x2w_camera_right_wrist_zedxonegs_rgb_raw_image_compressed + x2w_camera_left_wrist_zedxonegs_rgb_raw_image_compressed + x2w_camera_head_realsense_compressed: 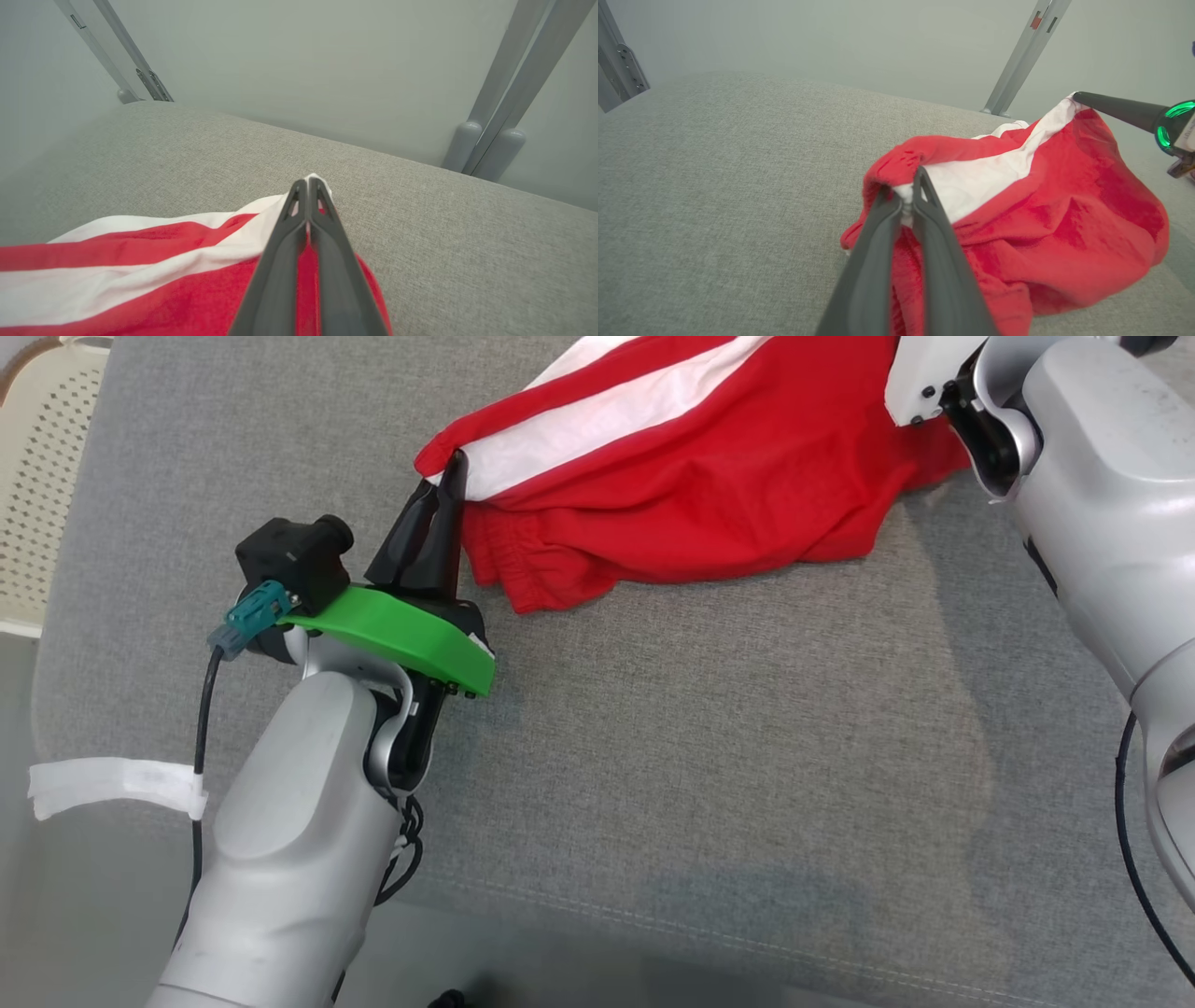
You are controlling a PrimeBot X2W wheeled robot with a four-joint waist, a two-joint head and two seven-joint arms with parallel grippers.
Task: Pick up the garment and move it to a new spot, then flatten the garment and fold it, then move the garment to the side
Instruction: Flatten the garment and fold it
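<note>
The garment (691, 476) is red with white stripes and hangs stretched between my two grippers above the grey cushion (653, 756). My left gripper (456, 462) is shut on the garment's left edge, where a white stripe meets the red hem. In the left wrist view the dark fingers of that gripper (903, 189) pinch the garment (1041, 210), and the other arm's fingers hold its far corner at the upper right. In the right wrist view my right gripper (308, 184) is shut on a white corner of the garment (140, 275). In the head view that corner is out of the picture, past the top edge.
The grey cushion (444, 224) spreads wide under and around the garment, its front seam near the bottom of the head view. A pale perforated basket (37, 476) stands at the far left. Grey metal frame legs (490, 140) stand behind the cushion against a plain wall.
</note>
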